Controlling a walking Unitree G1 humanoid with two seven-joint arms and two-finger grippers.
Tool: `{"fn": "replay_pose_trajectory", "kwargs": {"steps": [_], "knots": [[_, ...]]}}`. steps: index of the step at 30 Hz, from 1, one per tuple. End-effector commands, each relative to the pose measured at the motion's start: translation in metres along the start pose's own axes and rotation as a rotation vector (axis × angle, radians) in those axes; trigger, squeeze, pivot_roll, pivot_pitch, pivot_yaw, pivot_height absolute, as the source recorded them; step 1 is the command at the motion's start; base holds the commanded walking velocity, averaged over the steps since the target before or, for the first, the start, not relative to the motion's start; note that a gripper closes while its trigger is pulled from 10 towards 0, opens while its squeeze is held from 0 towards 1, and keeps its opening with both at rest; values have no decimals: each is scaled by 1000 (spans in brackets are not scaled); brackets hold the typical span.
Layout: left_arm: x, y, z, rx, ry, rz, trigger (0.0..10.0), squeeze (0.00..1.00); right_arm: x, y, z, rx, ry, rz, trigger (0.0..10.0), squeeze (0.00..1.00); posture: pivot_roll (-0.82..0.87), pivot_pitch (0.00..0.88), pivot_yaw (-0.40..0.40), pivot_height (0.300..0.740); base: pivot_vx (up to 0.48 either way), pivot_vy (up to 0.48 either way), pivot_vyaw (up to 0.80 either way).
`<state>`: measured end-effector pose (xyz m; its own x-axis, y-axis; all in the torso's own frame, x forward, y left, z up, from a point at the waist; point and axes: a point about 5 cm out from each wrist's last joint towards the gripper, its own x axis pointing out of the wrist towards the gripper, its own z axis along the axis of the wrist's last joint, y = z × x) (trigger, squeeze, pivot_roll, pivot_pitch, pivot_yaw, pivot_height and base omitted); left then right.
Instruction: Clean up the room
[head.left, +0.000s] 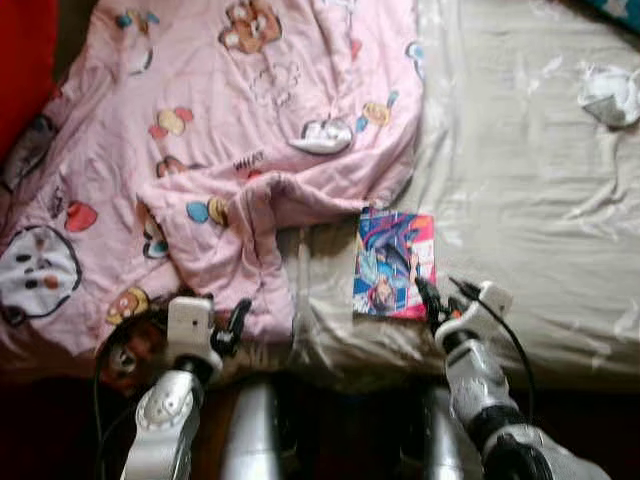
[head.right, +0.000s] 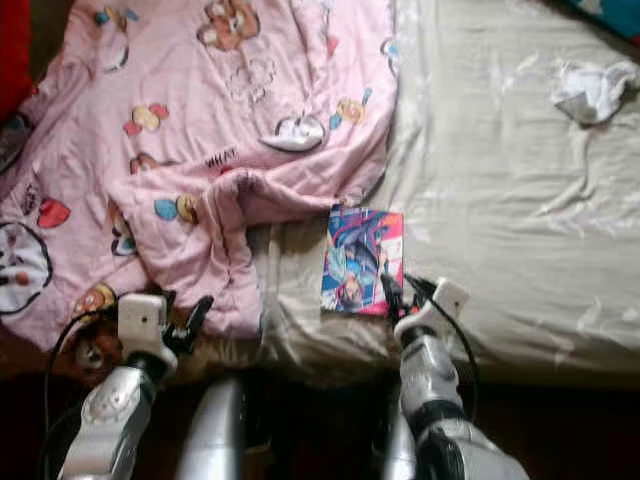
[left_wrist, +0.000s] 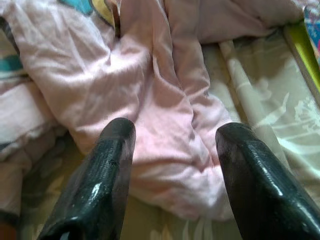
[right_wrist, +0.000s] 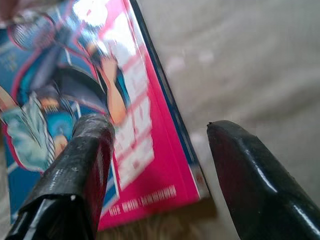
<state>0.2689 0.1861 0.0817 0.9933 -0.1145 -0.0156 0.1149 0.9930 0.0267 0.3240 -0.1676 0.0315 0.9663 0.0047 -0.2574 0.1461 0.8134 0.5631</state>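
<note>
A bed with a cream sheet (head.left: 520, 200) took up most of the head views, reaching from the centre to the right edge. A pink cartoon-print blanket (head.left: 200, 130) lay rumpled over the upper left and centre left, one fold hanging down toward the lower middle. A comic book (head.left: 394, 264) with a bright pink and blue cover lay flat on the sheet just right of centre, beside the blanket's edge. A crumpled white cloth (head.left: 610, 95) sat at the upper right.

The right gripper (right_wrist: 157, 150) was at the book's lower right corner, fingers spread wide, one finger over the cover and the other over bare sheet. The left gripper (left_wrist: 172, 140), lower left, was also spread wide, with the blanket fold between its fingers.
</note>
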Motion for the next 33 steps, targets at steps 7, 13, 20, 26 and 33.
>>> {"fn": "replay_pose_trajectory", "kwargs": {"steps": [7,13,20,26,33], "knots": [[-10,4,-4,15,53,7,10000,0,-14,-15,-27,136,86,-21,10000,0,97,432,97,628,0,0,0],[-14,4,-1,20,72,5,10000,0,-16,-14,-31,175,104,18,10000,0,105,436,103,628,0,0,0],[-16,7,0,30,84,10,10000,0,-18,-11,-38,214,133,62,10000,0,121,450,111,628,0,0,0],[-20,9,1,40,92,13,10000,0,-22,-9,-47,250,170,89,10000,0,134,459,116,628,0,0,0],[-23,11,2,50,97,18,10000,0,-22,-3,-47,271,172,173,10000,0,150,467,121,628,0,0,0]]}}
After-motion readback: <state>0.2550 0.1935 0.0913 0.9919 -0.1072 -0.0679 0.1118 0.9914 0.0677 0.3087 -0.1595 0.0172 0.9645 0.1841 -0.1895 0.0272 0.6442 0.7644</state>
